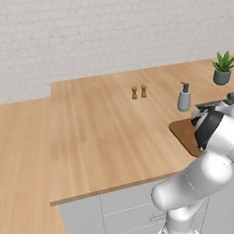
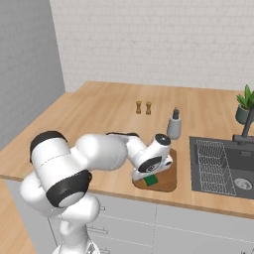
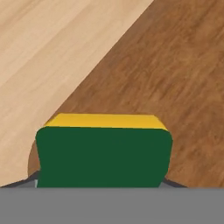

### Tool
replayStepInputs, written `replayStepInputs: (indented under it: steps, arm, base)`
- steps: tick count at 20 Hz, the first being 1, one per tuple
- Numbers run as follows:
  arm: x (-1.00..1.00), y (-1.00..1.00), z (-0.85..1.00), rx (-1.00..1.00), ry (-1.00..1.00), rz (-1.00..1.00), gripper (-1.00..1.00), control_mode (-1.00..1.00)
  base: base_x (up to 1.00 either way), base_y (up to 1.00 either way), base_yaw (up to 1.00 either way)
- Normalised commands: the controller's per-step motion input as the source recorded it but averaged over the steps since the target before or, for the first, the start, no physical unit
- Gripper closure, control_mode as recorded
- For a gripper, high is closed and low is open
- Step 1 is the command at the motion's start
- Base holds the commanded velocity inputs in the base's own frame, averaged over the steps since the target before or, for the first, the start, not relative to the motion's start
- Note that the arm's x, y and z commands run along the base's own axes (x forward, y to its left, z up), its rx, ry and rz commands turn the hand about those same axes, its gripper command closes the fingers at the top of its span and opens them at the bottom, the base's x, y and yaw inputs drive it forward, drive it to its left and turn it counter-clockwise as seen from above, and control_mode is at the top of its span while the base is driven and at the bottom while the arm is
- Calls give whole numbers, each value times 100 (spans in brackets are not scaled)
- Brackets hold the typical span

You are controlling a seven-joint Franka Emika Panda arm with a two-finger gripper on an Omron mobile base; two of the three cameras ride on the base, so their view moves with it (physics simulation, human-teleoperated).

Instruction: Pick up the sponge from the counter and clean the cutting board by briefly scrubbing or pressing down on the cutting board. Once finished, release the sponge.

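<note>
My claw [image 2: 149, 177] pinches the sponge [image 3: 103, 151] between its fingers, green face toward my hand camera, yellow layer beyond. The sponge sits low over the near corner of the cutting board [image 2: 167, 179], by the counter [image 2: 99, 111] edge.

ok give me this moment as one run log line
phase: scrubbing | end effector: shut on sponge | sponge: over near corner of cutting board | contact: cannot tell | release: not yet
</note>
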Motion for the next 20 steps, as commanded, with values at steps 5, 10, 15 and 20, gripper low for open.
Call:
replayStepInputs:
  steps: [5, 10, 15, 20]
  arm:
    - [0, -44, 0, 0, 0, 0, 100, -100]
    - [0, -40, 0, 0, 0, 0, 100, -100]
    - [2, -40, 0, 0, 0, 0, 100, -100]
    - [12, -24, -5, 0, 0, 0, 100, -100]
  base:
    - [0, 0, 0]
    - [0, 0, 0]
    - [0, 0, 0]
    - [0, 0, 0]
